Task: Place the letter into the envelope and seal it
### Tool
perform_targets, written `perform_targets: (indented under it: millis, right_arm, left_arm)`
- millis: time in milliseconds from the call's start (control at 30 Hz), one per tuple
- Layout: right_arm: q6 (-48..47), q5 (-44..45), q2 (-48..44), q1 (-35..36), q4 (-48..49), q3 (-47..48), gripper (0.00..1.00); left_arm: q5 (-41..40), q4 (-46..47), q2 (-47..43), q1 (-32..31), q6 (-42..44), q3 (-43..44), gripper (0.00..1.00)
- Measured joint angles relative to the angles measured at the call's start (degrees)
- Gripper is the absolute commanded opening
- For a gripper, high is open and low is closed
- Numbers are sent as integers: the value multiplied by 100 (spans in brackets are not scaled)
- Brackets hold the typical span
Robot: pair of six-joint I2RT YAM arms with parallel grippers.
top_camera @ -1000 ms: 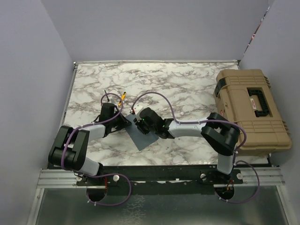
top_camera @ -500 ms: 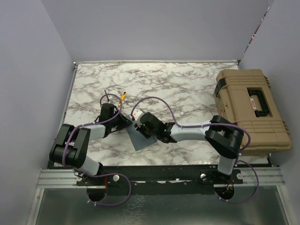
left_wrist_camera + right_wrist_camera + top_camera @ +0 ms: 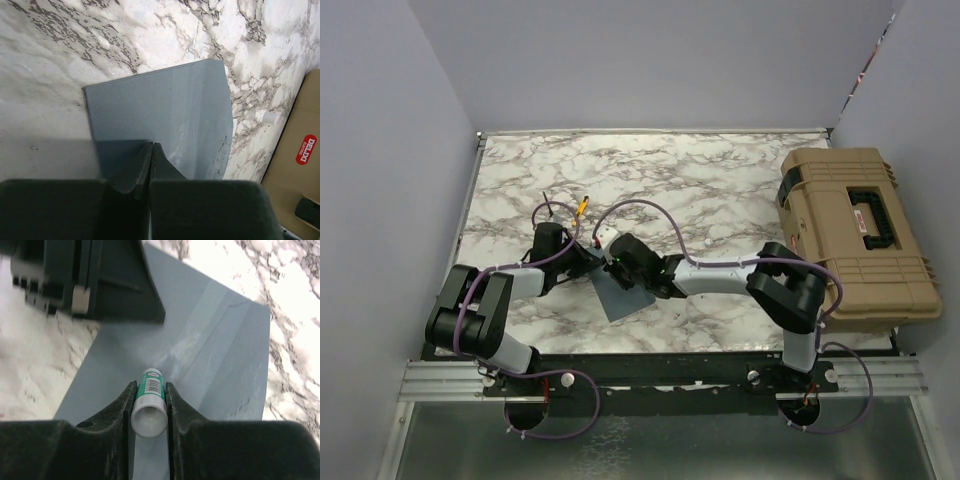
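The grey-blue envelope (image 3: 619, 299) lies flat on the marble table, also in the left wrist view (image 3: 165, 110) and the right wrist view (image 3: 225, 355). My left gripper (image 3: 583, 262) is shut, its tips (image 3: 152, 146) resting on the envelope's far left part; it shows at the top left of the right wrist view (image 3: 100, 280). My right gripper (image 3: 616, 266) (image 3: 150, 387) is shut on a green-and-white glue stick (image 3: 150, 400), whose far end is down on the envelope near a fold line. The cream-beige letter is not in view.
A tan hard case (image 3: 855, 230) sits at the table's right edge, also in the left wrist view (image 3: 300, 150). A small white cap-like object (image 3: 271, 117) lies on the marble near it. Purple cables (image 3: 650, 205) loop over both arms.
My right gripper with the glue stick has shifted slightly over the envelope, towards the left gripper. The left gripper has stayed on the envelope.
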Motion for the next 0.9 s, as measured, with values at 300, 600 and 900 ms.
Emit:
perform_targets:
  millis: [300,600,900]
  right_arm:
    - [254,33,474,-133,-260,708,0]
    - [382,-238,-79,-68,-570,146,1]
    - [518,-319,17,-162,-717,315,1]
  left_arm:
    - [83,46,42,15,4,-2,0]
    - [155,155,166,15,2,42,0]
    - [199,238,245,26,2,68,0]
